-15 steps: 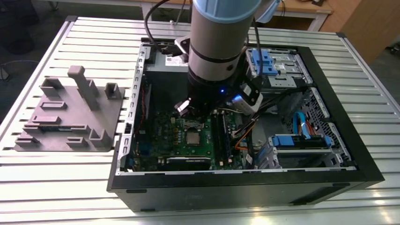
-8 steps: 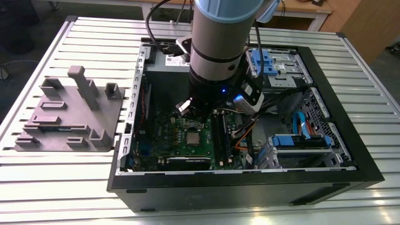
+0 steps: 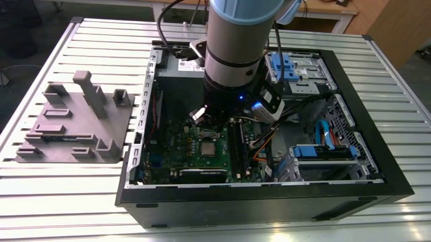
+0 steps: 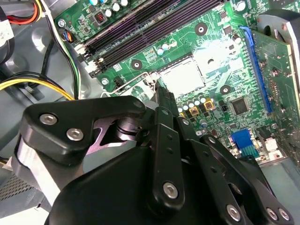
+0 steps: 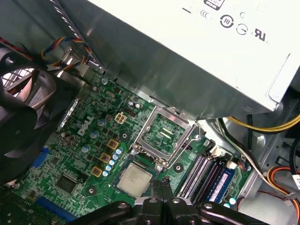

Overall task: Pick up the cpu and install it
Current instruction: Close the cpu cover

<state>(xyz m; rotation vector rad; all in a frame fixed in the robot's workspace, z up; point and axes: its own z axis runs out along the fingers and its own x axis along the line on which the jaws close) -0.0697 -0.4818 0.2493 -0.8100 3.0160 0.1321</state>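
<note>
The cpu already sits in the motherboard socket at lower centre of the first wrist view, its silver-grey top flat and level. The socket's retention frame stands open. The gripper hangs just above, fingertips together, holding nothing.

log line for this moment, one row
cpu: seated in socket, load plate open | gripper: shut, empty, beside cpu | motherboard

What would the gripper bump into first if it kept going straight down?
Probably the silver chip sitting in the green board: the gripper hangs just above the chip's edge, though the depth is hard to judge.
</note>
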